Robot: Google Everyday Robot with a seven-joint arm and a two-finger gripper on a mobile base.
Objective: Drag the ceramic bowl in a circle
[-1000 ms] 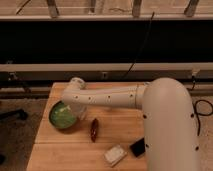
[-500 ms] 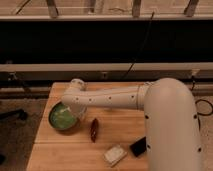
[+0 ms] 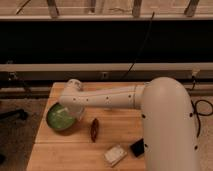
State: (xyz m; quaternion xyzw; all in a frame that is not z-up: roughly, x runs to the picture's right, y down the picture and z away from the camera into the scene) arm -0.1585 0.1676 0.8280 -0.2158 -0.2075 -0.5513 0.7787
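The ceramic bowl [image 3: 60,117] is round and green with a lighter speckled inside. It sits on the left part of the wooden table [image 3: 65,150]. My white arm reaches from the right across the table. My gripper [image 3: 75,111] is at the bowl's right rim, under the arm's wrist, and is mostly hidden by it. A small dark red object [image 3: 94,129] lies to the right of the bowl.
A white flat object [image 3: 115,154] and a small black object [image 3: 137,147] lie near the table's front right. A dark wall with rails and a hanging cable [image 3: 140,47] runs behind the table. The table's left edge is close to the bowl.
The bowl and my gripper have shifted slightly toward the front left of the table. The other objects have not moved.
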